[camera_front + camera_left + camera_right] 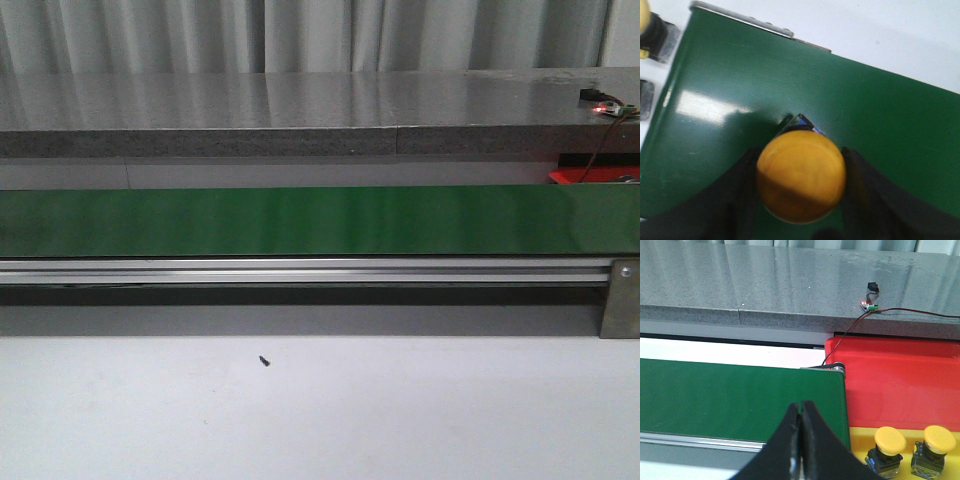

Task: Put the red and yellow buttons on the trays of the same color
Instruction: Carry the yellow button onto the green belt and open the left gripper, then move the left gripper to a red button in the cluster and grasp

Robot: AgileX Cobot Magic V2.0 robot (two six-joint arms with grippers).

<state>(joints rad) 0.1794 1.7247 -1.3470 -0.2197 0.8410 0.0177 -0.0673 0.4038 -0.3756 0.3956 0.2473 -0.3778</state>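
In the left wrist view my left gripper (pixel 801 155) is shut on a yellow button (pixel 800 182). Its black fingers (pixel 740 195) press both sides of the round cap, and the button's dark base peeks out beyond the cap, over the green conveyor belt (pixel 740 75). In the right wrist view my right gripper (pixel 800 406) is shut and empty above the belt's end (pixel 740 395). Beside it are a red tray (pixel 890 380), which holds no buttons, and a yellow tray (pixel 857 437) holding two yellow buttons (pixel 890 440) (pixel 939 438). No red button shows. Neither gripper shows in the front view.
The belt (pixel 300 220) runs across the front view with a metal rail (pixel 300 270) before it and a grey stone ledge (pixel 300 110) behind. A circuit board with a wire (pixel 869 306) lies on the ledge. Another yellow button (pixel 645 20) stands off the belt's edge.
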